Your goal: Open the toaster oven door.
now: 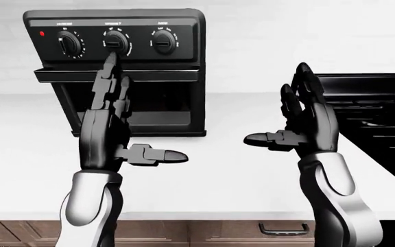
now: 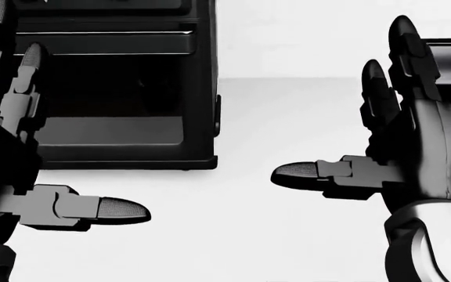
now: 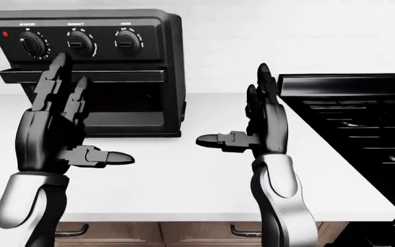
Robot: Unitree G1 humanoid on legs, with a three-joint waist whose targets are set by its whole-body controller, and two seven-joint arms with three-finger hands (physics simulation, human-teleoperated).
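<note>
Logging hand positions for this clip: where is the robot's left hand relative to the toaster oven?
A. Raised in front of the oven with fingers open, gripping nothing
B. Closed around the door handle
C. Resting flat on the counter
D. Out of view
A. The left hand is raised before the toaster oven with fingers straight and thumb out, closed on nothing; the handle is ungripped.
</note>
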